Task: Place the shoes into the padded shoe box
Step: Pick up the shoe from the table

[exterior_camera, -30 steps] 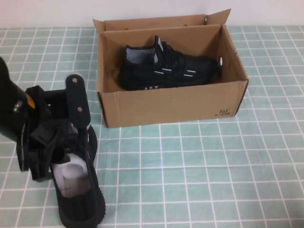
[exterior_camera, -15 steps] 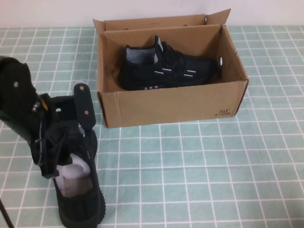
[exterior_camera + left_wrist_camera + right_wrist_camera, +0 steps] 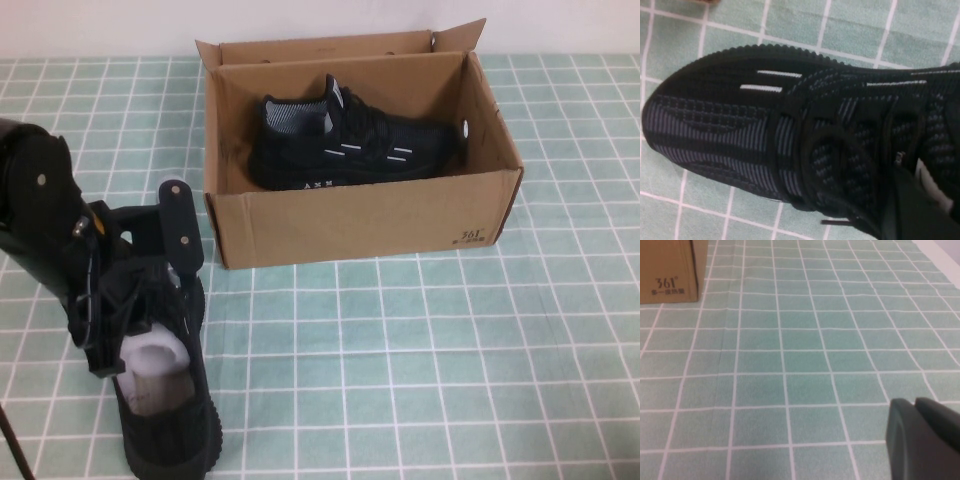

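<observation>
We log the padded shoe box point(image 3: 360, 225) at the far centre of the table point(image 3: 420, 360), flaps up, w/ "361" print on its near right corner. One black sneaker point(image 3: 350, 145) lies inside it on its side, toe toward the robot's right, white dashes facing up.

2nd sneaker point(image 3: 165, 400) is outside the box, on the table at near left, just beside the box's near left corner but apart from it. White paper stuffing point(image 3: 155, 365) shows in its opening.

Left gripper point(image 3: 135, 280) is down on this sneaker over the laced part. One finger point(image 3: 180, 230) stands on the box side of the shoe. Jaws are nearly shut and still closing, at the shoe; we can't tell if they press it yet. In left wrist view the shoe upper point(image 3: 790, 145) fills the frame, sole flat on the green-checked cloth.

Right gripper point(image 3: 925, 440) is out of the high view; right wrist view shows it low over bare cloth, box corner point(image 3: 670, 270) well apart. Its jaws: shut.
</observation>
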Available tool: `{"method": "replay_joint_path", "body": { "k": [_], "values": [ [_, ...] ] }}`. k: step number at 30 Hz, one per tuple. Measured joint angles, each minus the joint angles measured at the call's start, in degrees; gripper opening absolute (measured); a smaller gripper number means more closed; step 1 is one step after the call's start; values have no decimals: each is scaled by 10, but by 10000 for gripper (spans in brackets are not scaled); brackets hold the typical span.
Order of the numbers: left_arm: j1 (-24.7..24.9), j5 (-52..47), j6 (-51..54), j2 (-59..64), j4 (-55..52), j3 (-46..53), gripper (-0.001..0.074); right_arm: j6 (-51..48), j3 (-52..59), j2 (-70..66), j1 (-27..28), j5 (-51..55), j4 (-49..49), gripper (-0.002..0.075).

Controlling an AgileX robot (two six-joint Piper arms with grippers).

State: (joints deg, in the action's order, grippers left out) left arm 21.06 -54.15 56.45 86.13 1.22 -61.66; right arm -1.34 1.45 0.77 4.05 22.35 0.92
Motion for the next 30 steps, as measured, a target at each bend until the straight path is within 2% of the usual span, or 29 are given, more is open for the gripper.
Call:
{"method": "replay_joint_path", "body": {
  "k": [2, 5, 12, 18, 24, 30],
  "values": [
    [0, -4, 0, 0, 0, 0, 41, 0, 0, 0, 0, 0, 0, -8],
    [0, -5, -8, 0, -2, 0, 11, 0, 0, 0, 0, 0, 0, -8],
    [0, -17, -64, -10, -3, 0, 2, 0, 0, 0, 0, 0, 0, -8],
    [0, -34, -156, -56, -2, 0, 1, 0, 0, 0, 0, 0, 0, -8],
    [14, -75, -323, -89, -1, -22, 1, 0, 0, 0, 0, 0, 0, -8],
    [45, -132, -549, -90, 0, -95, 1, 0, 0, 0, 0, 0, 0, -8]
  ]
}}
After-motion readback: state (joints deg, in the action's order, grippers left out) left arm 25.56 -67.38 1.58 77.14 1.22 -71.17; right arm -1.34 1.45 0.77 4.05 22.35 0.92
